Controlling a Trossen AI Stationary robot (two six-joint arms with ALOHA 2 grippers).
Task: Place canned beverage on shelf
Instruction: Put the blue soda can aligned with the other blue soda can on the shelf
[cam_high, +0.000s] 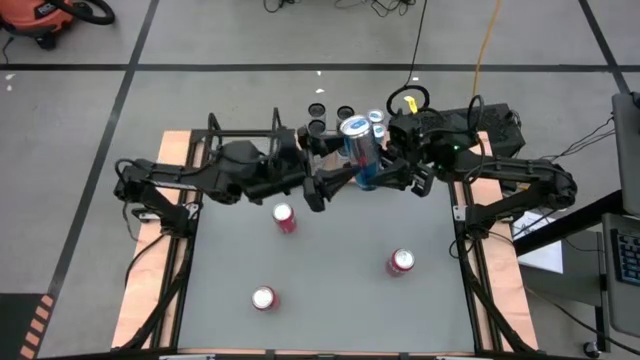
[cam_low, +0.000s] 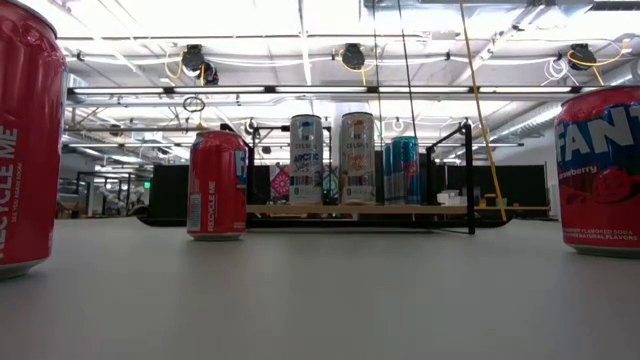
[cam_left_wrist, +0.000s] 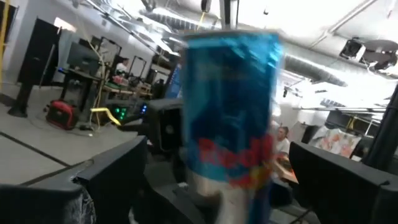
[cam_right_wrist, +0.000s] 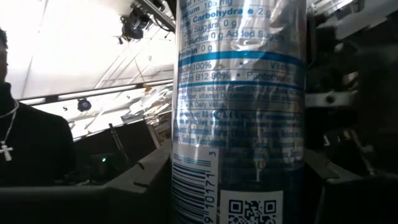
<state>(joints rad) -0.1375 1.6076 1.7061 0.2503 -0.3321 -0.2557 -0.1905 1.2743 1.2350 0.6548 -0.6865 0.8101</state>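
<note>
Both sets of jaws are up near the far end of the table, and I see them facing each other across one tall blue and silver can. My right gripper has its jaws closed on that can, about halfway shut, and the can fills its wrist view. My left gripper has its jaws spread wide, with the same can standing between its dark fingers in its own wrist view; I judge that it is not squeezing.

From above, the can stands nearly upright, top up, held off the table. The shelf is just behind it, farther from me, and it already carries several tall cans (I count at least four from the low view).

So the can has to go straight back and down onto the wood board, long axis kept upright. My left arm is the one to do it, once it takes the can from the right.

Three red cans wait on the table.
</note>
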